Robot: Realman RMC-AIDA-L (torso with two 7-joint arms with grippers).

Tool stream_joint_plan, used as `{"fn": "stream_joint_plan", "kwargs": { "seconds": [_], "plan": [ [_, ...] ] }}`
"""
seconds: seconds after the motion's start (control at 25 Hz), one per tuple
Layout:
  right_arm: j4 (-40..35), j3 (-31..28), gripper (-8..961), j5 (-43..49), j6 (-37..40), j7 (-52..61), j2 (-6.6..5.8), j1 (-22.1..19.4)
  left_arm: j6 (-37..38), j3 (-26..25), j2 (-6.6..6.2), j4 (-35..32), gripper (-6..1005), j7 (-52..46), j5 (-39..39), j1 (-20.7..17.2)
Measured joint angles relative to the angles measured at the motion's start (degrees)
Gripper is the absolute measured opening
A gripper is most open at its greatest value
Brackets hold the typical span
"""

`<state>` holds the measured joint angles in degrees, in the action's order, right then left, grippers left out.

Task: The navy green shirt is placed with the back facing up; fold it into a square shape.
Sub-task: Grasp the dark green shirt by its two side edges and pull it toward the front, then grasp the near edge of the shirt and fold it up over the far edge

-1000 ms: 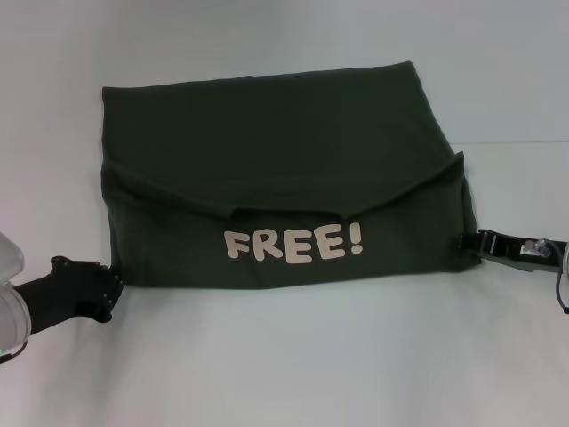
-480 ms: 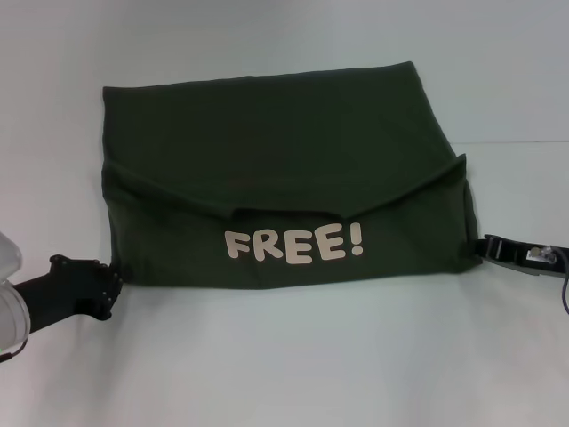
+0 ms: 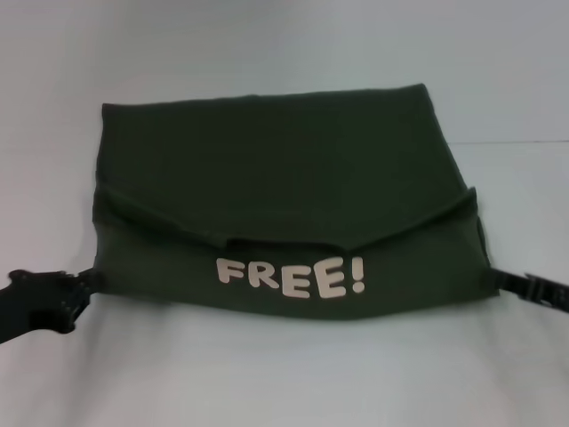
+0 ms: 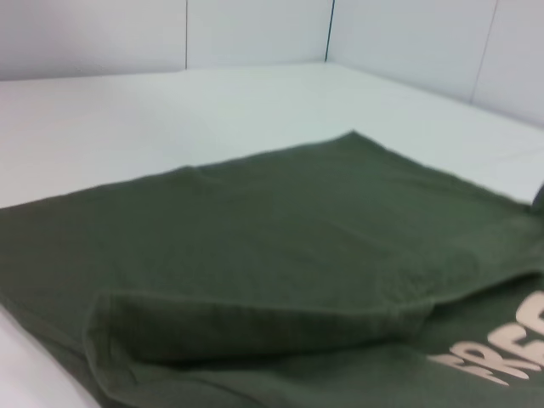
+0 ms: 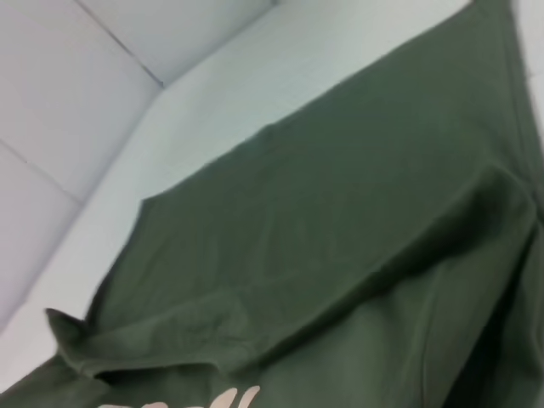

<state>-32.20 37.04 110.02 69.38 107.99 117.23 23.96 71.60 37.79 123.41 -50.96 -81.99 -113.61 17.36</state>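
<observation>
The navy green shirt (image 3: 284, 169) lies partly folded on the white table, its near part turned over so the cream "FREE!" lettering (image 3: 292, 276) faces up. My left gripper (image 3: 87, 285) grips the shirt's near left corner. My right gripper (image 3: 494, 281) grips the near right corner. The near edge is stretched between them and sags slightly in the middle. The left wrist view shows the folded cloth (image 4: 272, 246) close up with part of the lettering (image 4: 501, 357). The right wrist view shows the cloth (image 5: 340, 229) too. Neither wrist view shows fingers.
The white table (image 3: 284, 374) stretches around the shirt on all sides. White panel walls (image 4: 255, 34) stand behind the table's far edge; they also show in the right wrist view (image 5: 76, 93).
Both grippers have moved outward and toward me with the shirt's near corners. The near edge is now wider, lower in view and pulled taut.
</observation>
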Motion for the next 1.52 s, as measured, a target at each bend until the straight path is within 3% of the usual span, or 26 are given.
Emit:
{"fn": "stream_joint_plan", "kwargs": {
  "seconds": [0.16, 0.36, 0.6, 0.8, 1.08, 1.52],
  "plan": [
    [-1.33, -1.33, 34, -0.65, 5.84, -2.89, 0.19, -4.05, 8.60, -6.18, -0.18, -0.44, 31, -0.17, -0.30, -1.11],
    [-1.65, -4.18, 41, -0.22, 14.23, -7.80, 0.00, -8.79, 18.60, -10.27, -0.83, -0.50, 31, -0.20, -0.45, -3.89],
    [-3.32, -4.42, 49, -0.10, 20.27, -10.07, -0.26, -13.17, 25.49, -11.07, -1.48, -0.52, 31, -0.20, -0.59, -6.83],
    [-4.43, -4.93, 55, 0.51, 24.73, -11.33, -0.51, -16.62, 32.37, -11.35, -2.82, -0.50, 31, -1.29, -0.86, -10.20],
    [-4.91, -11.59, 65, 6.14, 30.54, -14.17, -0.09, -19.11, 37.61, -12.45, -4.08, 0.34, 31, -2.69, -3.28, -12.80],
    [-4.89, -19.80, 79, 13.14, 36.29, -15.95, 0.01, -19.52, 41.01, -13.56, -4.34, 0.78, 31, -3.50, -5.04, -13.39]
  ]
}}
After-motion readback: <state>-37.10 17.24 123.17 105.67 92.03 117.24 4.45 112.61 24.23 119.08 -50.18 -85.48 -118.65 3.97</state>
